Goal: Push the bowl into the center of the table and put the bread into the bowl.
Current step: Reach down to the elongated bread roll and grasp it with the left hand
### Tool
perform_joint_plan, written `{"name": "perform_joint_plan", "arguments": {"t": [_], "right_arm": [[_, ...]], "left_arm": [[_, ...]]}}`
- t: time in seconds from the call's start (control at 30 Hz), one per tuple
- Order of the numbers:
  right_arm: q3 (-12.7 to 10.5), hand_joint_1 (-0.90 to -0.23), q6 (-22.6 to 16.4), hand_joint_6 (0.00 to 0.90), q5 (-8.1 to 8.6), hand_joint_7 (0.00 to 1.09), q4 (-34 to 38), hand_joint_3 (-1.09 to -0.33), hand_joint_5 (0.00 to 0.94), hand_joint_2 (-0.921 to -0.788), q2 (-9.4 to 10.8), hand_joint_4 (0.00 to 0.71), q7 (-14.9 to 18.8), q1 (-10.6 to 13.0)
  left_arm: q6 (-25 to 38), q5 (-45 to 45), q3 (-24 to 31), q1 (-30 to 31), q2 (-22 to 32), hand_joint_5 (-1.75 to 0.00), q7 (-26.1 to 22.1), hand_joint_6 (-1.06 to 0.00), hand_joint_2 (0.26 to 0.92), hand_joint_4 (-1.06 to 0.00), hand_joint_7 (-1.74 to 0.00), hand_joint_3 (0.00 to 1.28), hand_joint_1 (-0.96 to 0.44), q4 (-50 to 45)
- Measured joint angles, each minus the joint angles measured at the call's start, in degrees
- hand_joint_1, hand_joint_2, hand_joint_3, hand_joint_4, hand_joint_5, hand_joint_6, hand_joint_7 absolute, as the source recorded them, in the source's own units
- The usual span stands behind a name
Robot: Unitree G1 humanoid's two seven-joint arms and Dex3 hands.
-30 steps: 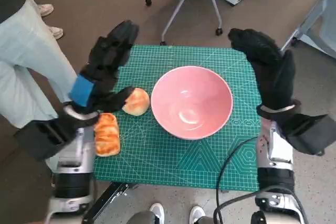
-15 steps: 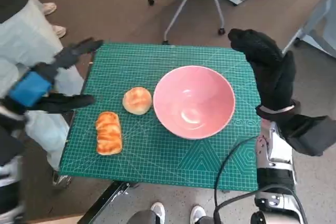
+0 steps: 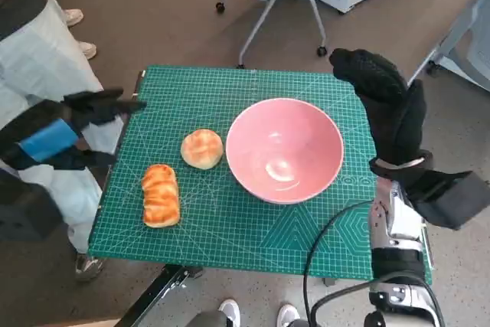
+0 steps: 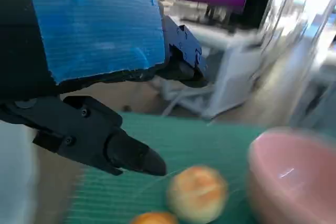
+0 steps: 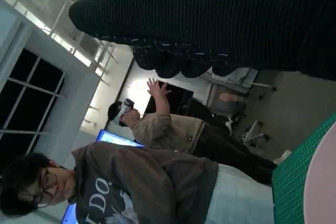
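Bowl (image 3: 284,149) sits upright on the green mat (image 3: 230,227), roughly mid-table, a little toward the right edge and nearer the far edge than the near one. It holds nothing. Round bun (image 3: 202,148) lies just beside the bowl's left rim, a thin gap between them. Long braided loaf (image 3: 161,194) lies apart from the bun, toward the near left corner.

Left hand (image 3: 76,129) hangs off the left edge of the table, over the floor and close to a person's pale trouser leg (image 3: 38,59). Fingers spread, holding nothing; the left wrist view confirms the gap between thumb and fingers, with both breads and the bowl rim ahead of it. Right hand (image 3: 383,105) stands upright at the far right corner, just outside the bowl's rim; it holds nothing that shows, but whether its fingers are apart or curled I cannot tell.

Risks, as judged:
- The left hand must come back in over the left edge. A low sweep could knock the loaf off the near left corner, or roll the bun.
- The bun is round; a shallow pinch may let it slip and roll.
- If the right hand nudges the bowl leftward, the rim may shove the bun along.
- A person stands near the left arm: contact is possible on a wide swing.
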Motion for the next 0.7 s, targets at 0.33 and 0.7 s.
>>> {"name": "perform_joint_plan", "arguments": {"t": [0.33, 0.7], "right_arm": [[0.0, -0.659, 0.0, 0.048, 0.02, 0.55, 0.2, -0.747, 0.001, -0.921, 0.5, 0.178, 0.0, 0.0], [-0.1, -0.661, -0.3, 0.044, -0.04, 0.56, 0.5, -0.745, 0.001, -0.921, 0.6, 0.178, 0.0, 0.0]], "left_arm": [[-12.7, 10.9, -6.6, -1.0, 2.0, -0.01, 6.8, -0.54, 0.665, -0.47, -0.05, 0.0, 0.01, 7.0], [-22.0, 17.9, -13.2, -5.0, 1.9, 0.0, 13.1, -0.54, 0.658, -0.46, -0.02, 0.0, -0.13, 15.6]]}}
